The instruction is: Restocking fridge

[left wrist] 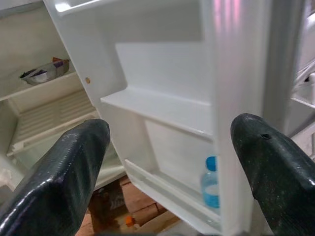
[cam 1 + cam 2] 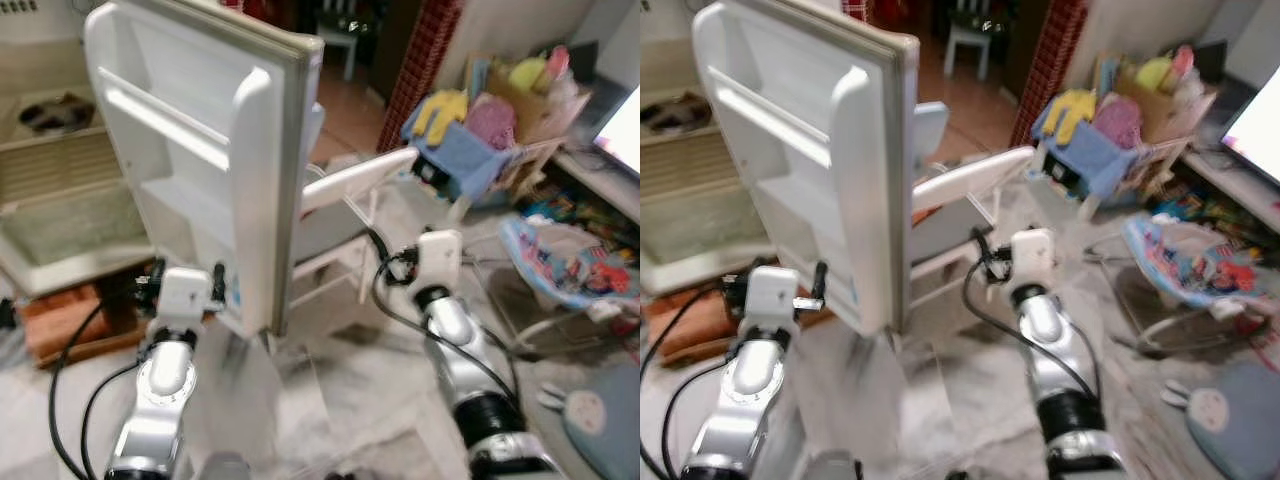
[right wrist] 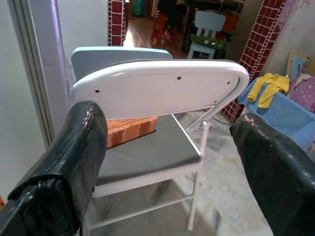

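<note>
The white fridge door (image 2: 200,150) stands wide open in front of me, with the fridge interior (image 2: 60,210) to its left. My left gripper (image 1: 170,125) is open and empty, facing the door's inner shelves (image 1: 157,105). A clear bottle with a blue cap (image 1: 210,184) stands in the lowest door shelf. A small packet (image 1: 44,73) lies on an inner fridge shelf. My right gripper (image 3: 167,118) is also open and empty, facing a white folding chair (image 3: 162,83) just right of the door. A red brick (image 3: 133,130) lies on the chair's grey seat.
The fridge rests on bricks (image 2: 70,320) at floor level. A cardboard box of clothes with a blue cloth (image 2: 480,140) and a baby bouncer (image 2: 565,265) crowd the right side. A red tiled pillar (image 2: 420,60) stands behind. The marble floor (image 2: 330,390) lies between my arms.
</note>
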Available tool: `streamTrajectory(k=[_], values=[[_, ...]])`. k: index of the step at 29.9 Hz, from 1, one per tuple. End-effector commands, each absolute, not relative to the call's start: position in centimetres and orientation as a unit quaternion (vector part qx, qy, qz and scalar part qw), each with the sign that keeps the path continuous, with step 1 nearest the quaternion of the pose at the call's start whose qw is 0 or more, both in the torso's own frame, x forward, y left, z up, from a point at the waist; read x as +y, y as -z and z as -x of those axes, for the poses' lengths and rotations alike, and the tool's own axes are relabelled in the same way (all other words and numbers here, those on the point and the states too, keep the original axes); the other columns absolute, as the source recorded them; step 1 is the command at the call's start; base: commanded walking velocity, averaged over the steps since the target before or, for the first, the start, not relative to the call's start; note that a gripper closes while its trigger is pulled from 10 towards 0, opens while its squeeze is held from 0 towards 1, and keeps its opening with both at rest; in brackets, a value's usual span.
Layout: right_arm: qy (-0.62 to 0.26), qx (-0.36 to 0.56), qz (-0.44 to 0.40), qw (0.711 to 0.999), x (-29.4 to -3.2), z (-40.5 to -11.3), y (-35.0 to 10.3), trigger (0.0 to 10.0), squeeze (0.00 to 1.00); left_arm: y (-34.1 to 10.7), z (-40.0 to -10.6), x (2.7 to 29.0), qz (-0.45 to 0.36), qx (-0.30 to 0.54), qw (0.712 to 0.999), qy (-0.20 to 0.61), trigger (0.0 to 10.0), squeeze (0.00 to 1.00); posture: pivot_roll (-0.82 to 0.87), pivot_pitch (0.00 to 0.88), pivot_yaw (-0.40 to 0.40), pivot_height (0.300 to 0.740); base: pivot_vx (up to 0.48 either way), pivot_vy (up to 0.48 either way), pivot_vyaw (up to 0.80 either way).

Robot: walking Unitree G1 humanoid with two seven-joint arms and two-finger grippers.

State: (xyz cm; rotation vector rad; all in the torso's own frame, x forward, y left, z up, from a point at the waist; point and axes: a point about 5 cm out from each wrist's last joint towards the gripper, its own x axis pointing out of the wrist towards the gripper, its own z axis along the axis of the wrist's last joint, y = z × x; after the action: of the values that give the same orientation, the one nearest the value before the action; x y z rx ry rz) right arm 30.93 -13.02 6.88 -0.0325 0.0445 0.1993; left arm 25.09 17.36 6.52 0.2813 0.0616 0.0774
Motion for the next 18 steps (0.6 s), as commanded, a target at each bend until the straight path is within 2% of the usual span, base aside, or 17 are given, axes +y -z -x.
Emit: streamTrajectory(k=[1, 3, 7, 15, 18], values=[[-0.083, 0.029, 0.014, 0.996, -14.3, -31.2, -6.8, 10.0, 0.0, -6.0, -24.8, 16.8, -0.13, 0.036, 0.99, -0.031, 10.0, 0.0, 0.22, 0.0, -0.117, 0.74, 0.0, 0.0, 0.0], [-0.085, 0.034, 0.004, 0.996, -14.4, -31.1, -6.7, 10.0, 0.0, -5.8, -24.7, 16.9, -0.129, 0.038, 0.99, -0.034, 10.0, 0.0, 0.22, 0.0, -0.117, 0.74, 0.0, 0.0, 0.0], [-0.119, 0.012, -0.032, 0.992, -12.4, -31.7, -7.6, 10.0, 0.0, -6.4, -25.6, 17.4, -0.134, 0.034, 0.99, -0.034, 10.0, 0.0, 0.21, 0.0, -0.084, 0.74, 0.0, 0.0, 0.0], [-0.148, -0.014, -0.026, 0.989, -11.3, -32.4, -8.8, 10.0, 0.0, -6.7, -26.3, 17.7, -0.141, 0.033, 0.988, -0.044, 10.0, 0.0, 0.21, 0.0, -0.095, 0.74, 0.0, 0.0, 0.0], [-0.161, -0.028, -0.033, 0.986, -10.3, -33.1, -9.8, 10.0, 0.0, -6.4, -26.1, 18.3, -0.151, 0.045, 0.986, -0.054, 10.0, 0.0, 0.22, 0.0, -0.101, 0.74, 0.0, 0.0, 0.8]])
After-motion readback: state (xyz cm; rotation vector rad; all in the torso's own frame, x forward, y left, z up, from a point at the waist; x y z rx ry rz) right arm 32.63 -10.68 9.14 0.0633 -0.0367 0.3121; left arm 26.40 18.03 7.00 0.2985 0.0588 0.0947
